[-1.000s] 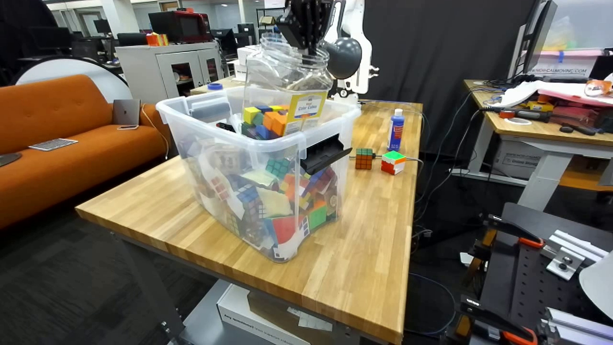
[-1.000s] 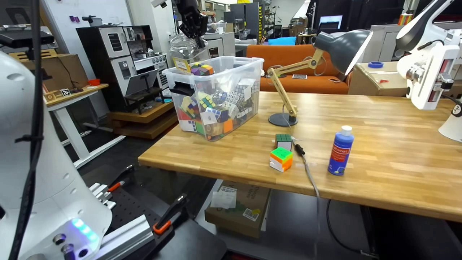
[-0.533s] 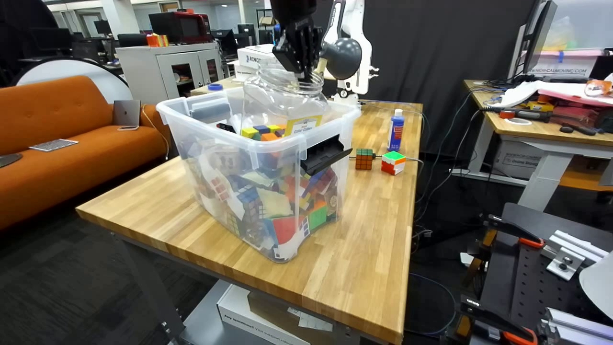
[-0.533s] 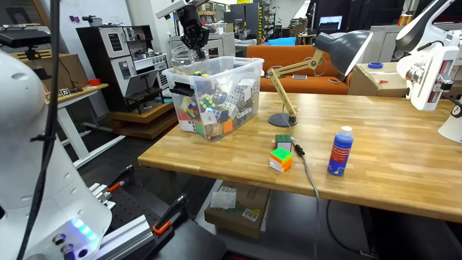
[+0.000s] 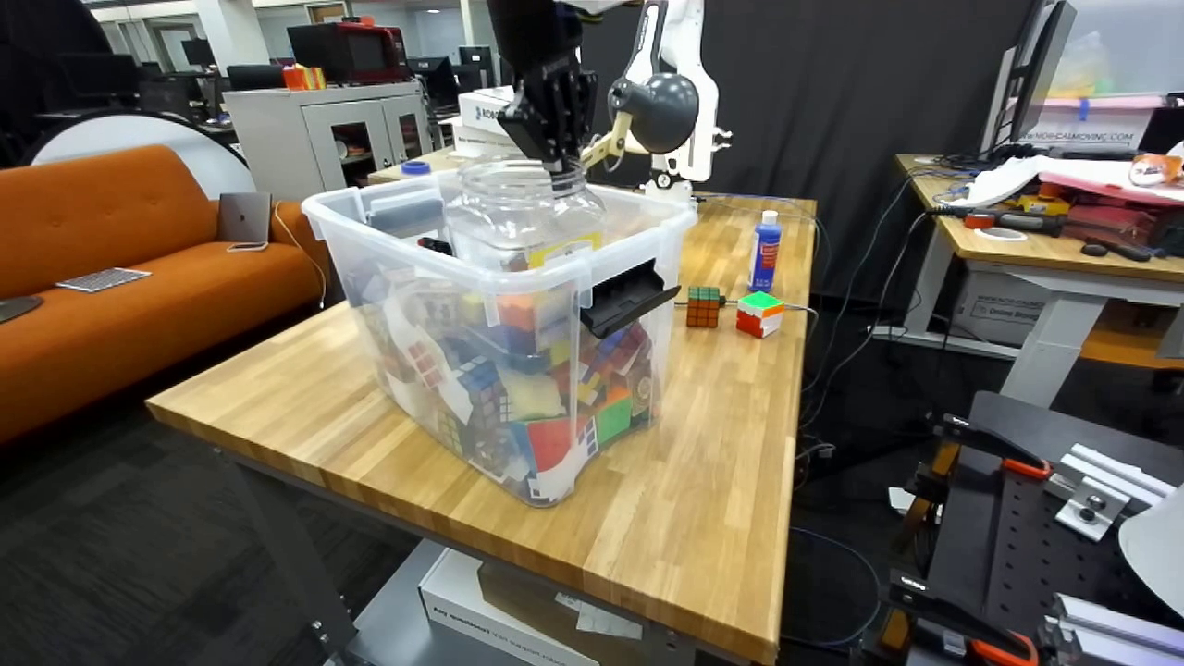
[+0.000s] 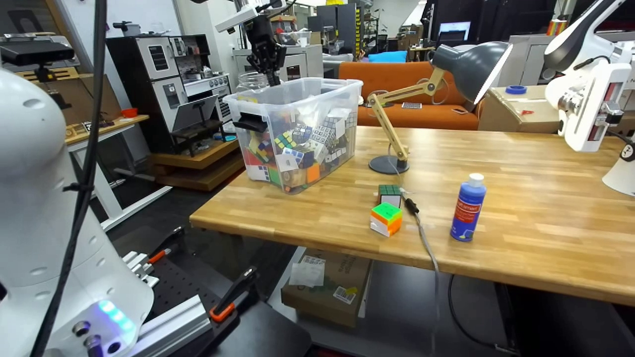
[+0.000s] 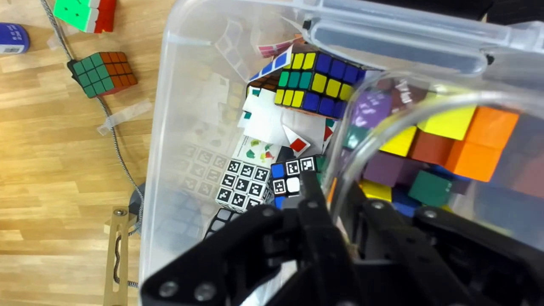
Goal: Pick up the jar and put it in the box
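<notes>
The clear wide-mouth jar [image 5: 518,211], with coloured cubes and a yellow label, is in both exterior views [image 6: 251,81]. Its lower part is down inside the translucent plastic box [image 5: 347,222], and its rim is above the box's edge. The box also shows in an exterior view [image 6: 322,136] and the wrist view [image 7: 159,110]. My gripper [image 5: 561,176] points down and is opening at the jar's rim, also in an exterior view [image 6: 274,78]. In the wrist view, the fingers [image 7: 333,191] straddle the rim. Whether the jar's base touches the box's contents is hidden.
The box holds several puzzle cubes [image 7: 242,185] and papers. A desk lamp [image 6: 389,119], two puzzle cubes [image 6: 386,219] [image 6: 390,192], a cable [image 6: 424,233] and a blue bottle [image 6: 468,208] stand on the wooden table [image 6: 526,238]. A white robot arm [image 6: 588,99] is at the far side.
My gripper has moved down with the jar, which sits deeper in the box; it has also shifted left in an exterior view. The jar looks less tilted, and its label is mostly behind the box wall.
</notes>
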Available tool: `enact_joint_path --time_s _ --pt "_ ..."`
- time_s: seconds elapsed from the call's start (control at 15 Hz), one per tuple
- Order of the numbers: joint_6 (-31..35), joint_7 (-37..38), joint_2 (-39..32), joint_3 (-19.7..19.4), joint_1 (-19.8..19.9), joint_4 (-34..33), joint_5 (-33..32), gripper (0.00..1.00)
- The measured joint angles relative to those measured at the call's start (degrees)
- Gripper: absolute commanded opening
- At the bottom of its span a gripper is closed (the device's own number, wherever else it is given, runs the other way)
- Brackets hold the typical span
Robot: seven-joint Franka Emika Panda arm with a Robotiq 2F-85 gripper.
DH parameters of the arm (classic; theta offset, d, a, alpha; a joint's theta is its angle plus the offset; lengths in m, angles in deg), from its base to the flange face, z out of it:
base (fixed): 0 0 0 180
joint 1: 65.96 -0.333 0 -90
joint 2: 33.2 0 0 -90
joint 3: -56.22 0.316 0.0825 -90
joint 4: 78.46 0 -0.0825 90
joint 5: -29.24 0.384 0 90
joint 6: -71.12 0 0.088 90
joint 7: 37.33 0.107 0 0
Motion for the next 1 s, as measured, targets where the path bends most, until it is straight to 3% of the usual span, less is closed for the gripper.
enact_joint_path --time_s 0.47,0.73,1.0 --pt "0.0 0.4 3.4 -0.3 -0.9 -0.2 0.4 0.98" --pt "-0.9 4.4 11.9 -1.7 -0.6 4.3 1.9 1.0" --pt "-3.9 7.7 25.1 -4.2 1.3 15.0 7.8 1.0"
